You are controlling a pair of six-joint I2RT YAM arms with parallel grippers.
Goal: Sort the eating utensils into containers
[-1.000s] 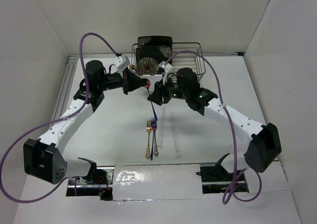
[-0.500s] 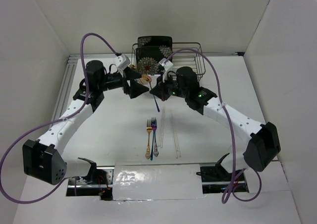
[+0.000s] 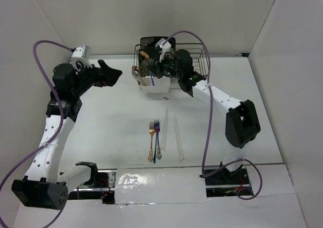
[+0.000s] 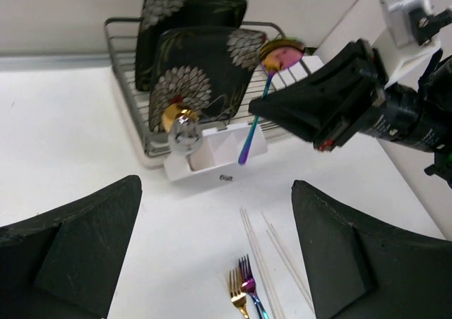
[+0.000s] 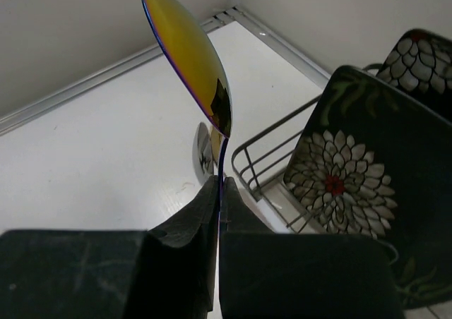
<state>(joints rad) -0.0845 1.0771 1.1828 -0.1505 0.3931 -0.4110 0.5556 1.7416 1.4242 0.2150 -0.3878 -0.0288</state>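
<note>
**Purple-blue spoon held at the caddy**

The iridescent purple-blue metal spoon (image 4: 254, 121) stands bowl-up, pinched in the closed right gripper (image 5: 219, 192). Its handle tip is at, perhaps inside, the small white plastic caddy (image 4: 219, 169) fronting the dark wire rack (image 3: 199, 54). The left gripper (image 3: 113, 72) hangs spread wide, far left. A gold fork (image 3: 151, 142), a purple fork (image 3: 157, 136) and pale chopsticks (image 3: 176, 132) lie nearer.

2 white arms (image 3: 49, 137), black joints (image 3: 242, 122); purple cables (image 3: 186, 32)

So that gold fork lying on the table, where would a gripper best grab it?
Probably the handle's near end, coming straight down from above. The gold fork lies flat on the table, too thin to take from the side, and the purple fork crowds its tines. The handles seem to splay apart nearer the arms.
</note>
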